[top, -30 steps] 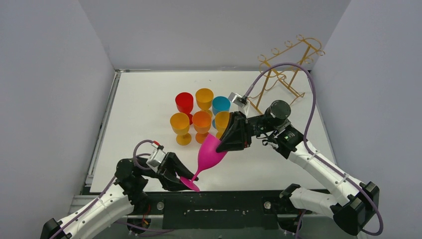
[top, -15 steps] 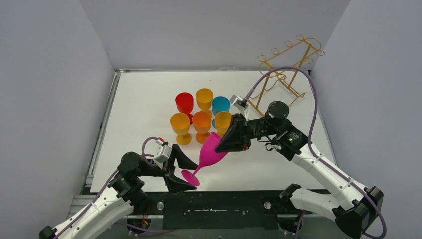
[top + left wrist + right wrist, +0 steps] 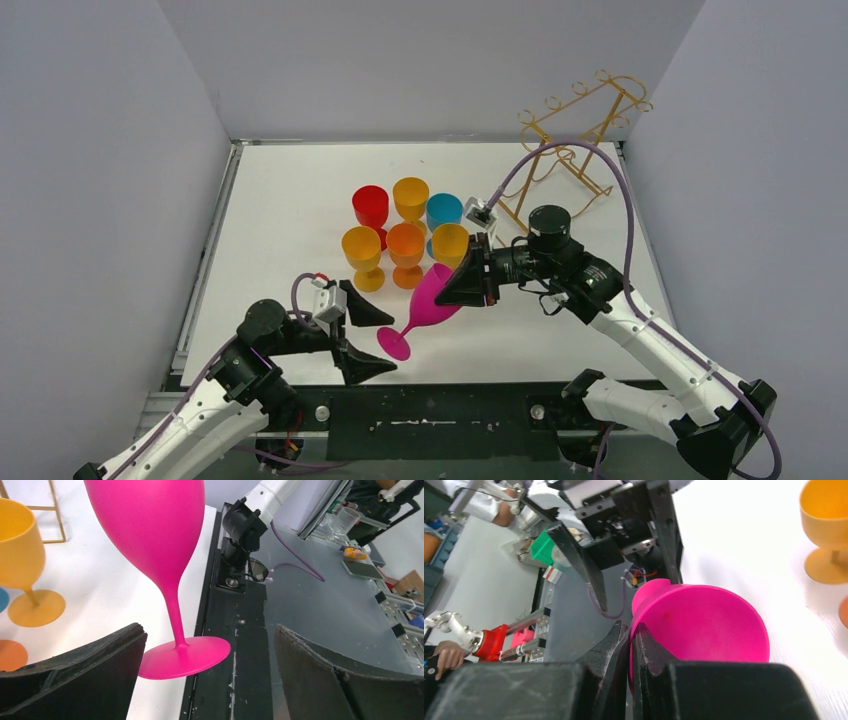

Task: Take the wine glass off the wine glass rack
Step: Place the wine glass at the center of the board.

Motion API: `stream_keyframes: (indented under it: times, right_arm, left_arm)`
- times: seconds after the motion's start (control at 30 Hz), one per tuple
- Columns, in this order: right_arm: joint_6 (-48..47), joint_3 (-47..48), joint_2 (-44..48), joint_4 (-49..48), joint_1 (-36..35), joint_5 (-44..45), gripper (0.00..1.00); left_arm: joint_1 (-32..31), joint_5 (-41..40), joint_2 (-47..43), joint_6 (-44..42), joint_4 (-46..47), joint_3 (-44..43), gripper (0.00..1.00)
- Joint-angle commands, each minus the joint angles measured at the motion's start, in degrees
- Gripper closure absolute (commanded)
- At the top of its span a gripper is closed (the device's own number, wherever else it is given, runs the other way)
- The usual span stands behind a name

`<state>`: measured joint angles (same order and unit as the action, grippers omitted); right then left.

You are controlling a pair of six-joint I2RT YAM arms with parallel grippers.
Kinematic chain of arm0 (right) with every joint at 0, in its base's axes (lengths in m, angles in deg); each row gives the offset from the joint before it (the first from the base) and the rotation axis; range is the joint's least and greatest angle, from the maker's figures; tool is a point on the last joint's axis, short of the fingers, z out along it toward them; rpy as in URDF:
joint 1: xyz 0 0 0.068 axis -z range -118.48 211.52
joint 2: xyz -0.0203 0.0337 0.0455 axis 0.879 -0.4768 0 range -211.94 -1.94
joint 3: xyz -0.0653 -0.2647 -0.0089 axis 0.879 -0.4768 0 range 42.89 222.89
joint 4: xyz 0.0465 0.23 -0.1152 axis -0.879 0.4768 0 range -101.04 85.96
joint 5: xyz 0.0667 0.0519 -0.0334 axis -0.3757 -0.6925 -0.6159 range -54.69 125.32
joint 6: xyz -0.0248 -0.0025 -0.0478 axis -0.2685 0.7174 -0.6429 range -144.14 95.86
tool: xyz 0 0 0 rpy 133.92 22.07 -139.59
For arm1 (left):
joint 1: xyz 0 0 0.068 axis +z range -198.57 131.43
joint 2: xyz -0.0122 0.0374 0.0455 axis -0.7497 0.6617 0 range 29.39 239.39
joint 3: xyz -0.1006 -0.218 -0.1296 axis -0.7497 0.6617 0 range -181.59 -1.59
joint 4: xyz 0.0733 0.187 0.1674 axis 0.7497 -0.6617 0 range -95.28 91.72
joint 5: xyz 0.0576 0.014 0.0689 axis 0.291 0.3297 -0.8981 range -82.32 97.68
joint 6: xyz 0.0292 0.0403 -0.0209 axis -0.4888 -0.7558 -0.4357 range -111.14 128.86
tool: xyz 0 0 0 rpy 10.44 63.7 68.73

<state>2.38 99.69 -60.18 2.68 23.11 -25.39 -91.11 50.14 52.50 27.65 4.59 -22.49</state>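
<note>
We see the magenta wine glass [image 3: 425,308] tilted at lower centre of the top view, bowl toward upper right, foot toward lower left, well apart from the gold wire wine glass rack [image 3: 578,128] standing at upper right.

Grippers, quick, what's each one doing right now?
Left gripper: open, pink wine glass foot between its fingers.
Right gripper: closed on that glass's rim.

Colours: matte magenta plastic wine glass [image 3: 432,298], unpatterned; thin gold-yellow wire rack [image 3: 585,97]; red plastic goblet [image 3: 370,208]; teal-blue plastic goblet [image 3: 444,210]; four orange plastic goblets [image 3: 410,197]; white table [image 3: 280,220].
</note>
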Motion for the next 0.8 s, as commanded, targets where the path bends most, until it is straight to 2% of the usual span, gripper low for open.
stream_keyframes:
  times: [0.0,0.1,0.2,0.27,0.33,0.5,0.6,0.77]
  right_arm:
    - [-5.2,3.2,1.2,5.2,-0.4,5.9,1.00]
    - [-5.8,3.3,1.5,7.0,-1.0,9.8,1.00]
    - [-7.8,3.3,2.2,9.0,-4.3,19.0,1.00]
    - [-9.7,3.6,2.7,12.0,-8.6,29.3,1.00]
    - [-11.2,3.8,2.6,13.9,-13.4,38.7,1.00]
    - [-14.6,3.2,0.4,13.6,-26.1,52.9,1.00]
    - [-18.4,1.8,-1.0,11.1,-34.9,64.8,1.00]
    - [-23.0,3.3,-10.4,12.0,-40.9,75.8,1.00]
  left_arm:
    - [-0.1,-3.5,-0.8,-2.4,-5.0,-3.4,0.03]
    - [-0.1,-7.6,-0.4,-3.7,-8.2,-4.6,0.03]
    - [-0.1,-18.3,-0.2,-5.0,-13.2,-6.7,0.02]
    - [0.1,-26.1,-0.1,-3.4,-15.2,-7.7,0.03]
    - [0.1,-30.5,0.2,-3.4,-16.8,-9.0,0.03]
    - [0.3,-42.6,-0.7,-4.2,-19.6,-10.1,0.03]
    - [0.7,-55.8,-0.7,-3.4,-23.3,-11.6,0.03]
    - [2.6,-69.8,-2.0,0.6,-28.6,-13.2,0.03]
